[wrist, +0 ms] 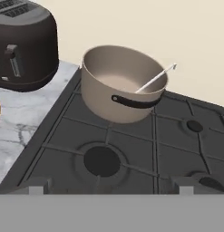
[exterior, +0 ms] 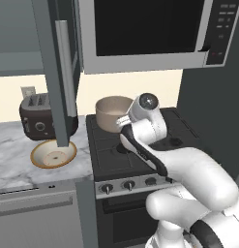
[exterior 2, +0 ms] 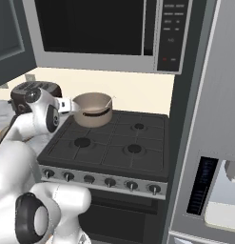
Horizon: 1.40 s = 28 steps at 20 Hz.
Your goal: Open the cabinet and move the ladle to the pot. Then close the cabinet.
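The claw (wrist: 109,190) was open and held nothing. Just ahead of it sat the pot (wrist: 120,84) on the stove (wrist: 131,145), with the ladle (wrist: 156,78) inside, its long handle leaning up and away. The cabinet (exterior: 60,72) door hung open, up and to the claw's left, waiting to be shut.
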Available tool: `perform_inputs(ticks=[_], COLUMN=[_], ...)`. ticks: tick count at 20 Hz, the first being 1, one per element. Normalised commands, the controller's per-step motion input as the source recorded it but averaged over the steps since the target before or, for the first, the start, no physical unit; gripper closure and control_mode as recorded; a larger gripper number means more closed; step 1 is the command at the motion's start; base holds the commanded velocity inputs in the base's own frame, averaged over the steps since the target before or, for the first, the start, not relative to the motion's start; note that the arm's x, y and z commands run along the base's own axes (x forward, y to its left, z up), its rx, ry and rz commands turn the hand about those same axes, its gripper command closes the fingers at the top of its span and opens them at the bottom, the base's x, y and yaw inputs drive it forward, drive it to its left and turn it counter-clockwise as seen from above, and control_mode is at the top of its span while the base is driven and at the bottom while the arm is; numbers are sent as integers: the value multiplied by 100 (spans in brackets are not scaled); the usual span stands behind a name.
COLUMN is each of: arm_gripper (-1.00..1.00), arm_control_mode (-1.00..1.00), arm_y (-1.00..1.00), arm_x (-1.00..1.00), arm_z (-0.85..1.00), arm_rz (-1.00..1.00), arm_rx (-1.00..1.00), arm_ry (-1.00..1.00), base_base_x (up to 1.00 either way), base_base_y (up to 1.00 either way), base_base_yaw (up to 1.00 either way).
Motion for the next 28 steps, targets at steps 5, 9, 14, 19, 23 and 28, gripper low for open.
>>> perform_inputs(ticks=[5, 9, 14, 19, 23, 28], arm_gripper=[-100, -100, -100, -100, -100, -100], arm_control_mode=[-100, -100, -100, -100, -100, -100], arm_y=[-11, -11, -10, -9, -9, -15], arm_x=[-77, -68, -57, -42, -21, -18], arm_z=[44, 46, 38, 35, 25, 15], arm_rz=[-3, -3, -4, -5, -4, -3], arm_rx=[4, 4, 3, 3, 3, 2], arm_ry=[0, 0, 0, 0, 2, 3], base_base_x=[0, 0, 0, 0, 0, 0], base_base_y=[0, 0, 0, 0, 0, 0], base_base_yaw=[0, 0, 0, 0, 0, 0])
